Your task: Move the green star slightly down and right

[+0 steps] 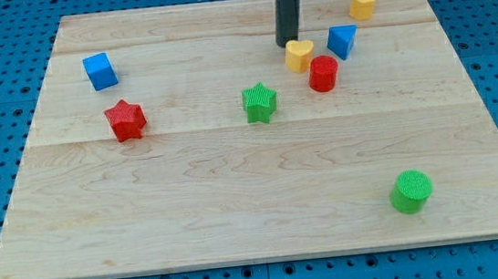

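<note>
Resting my tip beside the yellow heart, above-right of green star; no gripper

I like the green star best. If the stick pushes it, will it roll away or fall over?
Probably neither. The green star sits flat and low on the wooden board, so it should slide, not tip. Its points may make it turn a little if pushed off-centre. My tip is up and to the right of it, beside the yellow heart, not touching the star.
</note>
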Available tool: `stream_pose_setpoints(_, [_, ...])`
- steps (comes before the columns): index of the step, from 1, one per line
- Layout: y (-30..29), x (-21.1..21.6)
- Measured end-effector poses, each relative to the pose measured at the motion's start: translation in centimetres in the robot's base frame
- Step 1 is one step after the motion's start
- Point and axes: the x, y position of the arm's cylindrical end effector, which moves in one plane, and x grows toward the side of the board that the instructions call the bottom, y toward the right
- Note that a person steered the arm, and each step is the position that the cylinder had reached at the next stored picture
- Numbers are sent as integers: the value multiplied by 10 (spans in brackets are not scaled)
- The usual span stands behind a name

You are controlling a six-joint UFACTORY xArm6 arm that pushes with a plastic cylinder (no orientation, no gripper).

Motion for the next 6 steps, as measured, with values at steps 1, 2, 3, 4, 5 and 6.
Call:
stream_pose_setpoints(1, [22, 41])
stream_pose_setpoints(2, [7, 87])
stream_pose_setpoints(3, [-66, 93])
stream_pose_setpoints(4, [-133, 113])
stream_pose_setpoints(5, [-148, 147])
stream_pose_setpoints(6, [-139, 149])
